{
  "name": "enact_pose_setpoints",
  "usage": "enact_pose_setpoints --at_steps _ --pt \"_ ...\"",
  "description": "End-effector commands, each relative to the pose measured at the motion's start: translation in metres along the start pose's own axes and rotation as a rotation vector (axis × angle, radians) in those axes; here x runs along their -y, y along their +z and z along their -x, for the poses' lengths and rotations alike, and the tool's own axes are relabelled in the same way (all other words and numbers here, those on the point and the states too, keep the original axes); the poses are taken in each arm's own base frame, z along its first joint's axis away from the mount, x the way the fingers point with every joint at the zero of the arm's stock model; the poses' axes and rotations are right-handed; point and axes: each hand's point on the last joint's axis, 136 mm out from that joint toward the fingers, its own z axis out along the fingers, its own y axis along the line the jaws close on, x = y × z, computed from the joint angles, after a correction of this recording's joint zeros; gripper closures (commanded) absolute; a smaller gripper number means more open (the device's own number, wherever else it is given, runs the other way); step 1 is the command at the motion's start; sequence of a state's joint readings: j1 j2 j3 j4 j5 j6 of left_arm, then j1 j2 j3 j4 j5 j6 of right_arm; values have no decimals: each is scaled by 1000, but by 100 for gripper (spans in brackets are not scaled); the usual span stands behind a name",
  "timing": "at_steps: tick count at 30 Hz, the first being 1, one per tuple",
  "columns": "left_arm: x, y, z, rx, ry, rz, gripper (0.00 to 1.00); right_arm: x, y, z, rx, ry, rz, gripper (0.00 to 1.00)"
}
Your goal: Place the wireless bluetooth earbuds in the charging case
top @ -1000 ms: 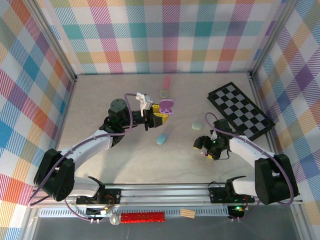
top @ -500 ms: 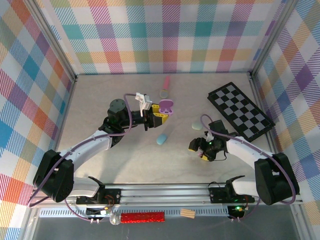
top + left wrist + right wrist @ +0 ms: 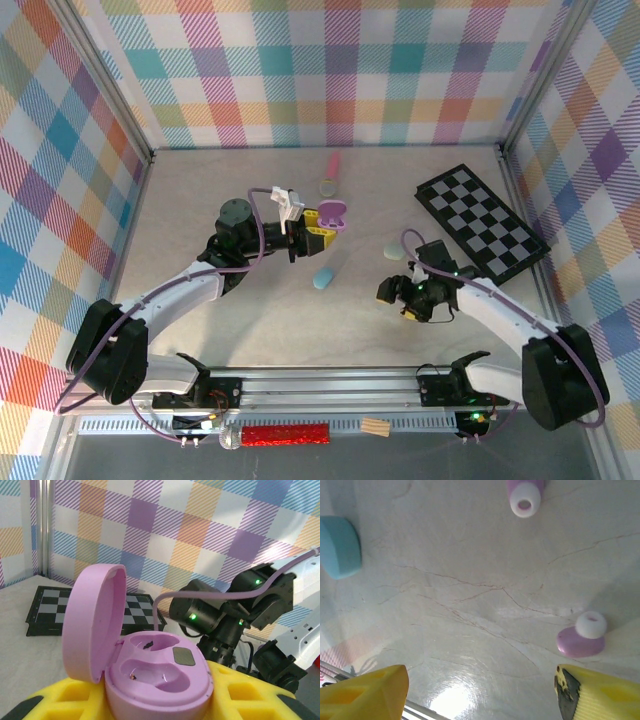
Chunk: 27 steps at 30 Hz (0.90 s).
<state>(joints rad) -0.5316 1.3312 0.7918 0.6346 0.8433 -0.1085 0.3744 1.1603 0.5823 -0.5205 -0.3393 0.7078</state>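
- From above, my left tool (image 3: 322, 224) is clamped tight on the open purple charging case (image 3: 334, 213), toward the far middle of the counter (image 3: 200, 200)
- In the same view my right tool (image 3: 397, 300) hangs low over the counter with its fingers spread and nothing in them. It is between the blue case (image 3: 323, 278) and the chessboard (image 3: 480, 220), and a mint case (image 3: 395, 250) lies just beyond it
- On my left wrist camera the purple charging case sits gripped between my yellow pads (image 3: 240, 695). Its lid (image 3: 92, 620) is tipped up on the left and both wells face up, and my right arm (image 3: 225, 620) is beyond it
- On my right wrist camera my yellow fingers (image 3: 362, 692) stand wide apart at the bottom corners, with bare counter between them
- The wireless bluetooth earbuds (image 3: 582, 637), purple with white tips, lie on the counter: one just beside my right-hand finger, the other at the top edge, well apart from it
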Motion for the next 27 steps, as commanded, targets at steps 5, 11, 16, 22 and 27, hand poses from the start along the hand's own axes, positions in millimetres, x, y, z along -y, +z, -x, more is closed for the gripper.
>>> enact_pose_setpoints --at_steps 5,11,16,22,27 --pt "1 -2 13 46 44 -10 62 6 -17 25 72 -107 -156 23" --pt "2 -3 12 42 45 -4 62 8 -3 44 27 -157 -218 21" --pt "4 -6 11 39 49 6 62 14 12 40 -16 -141 -211 21" --pt "9 -9 13 34 61 4 62 11 25 19 -84 -127 -143 23" --pt "10 -10 13 34 61 -1 62 21 31 4 -102 -104 -176 23"
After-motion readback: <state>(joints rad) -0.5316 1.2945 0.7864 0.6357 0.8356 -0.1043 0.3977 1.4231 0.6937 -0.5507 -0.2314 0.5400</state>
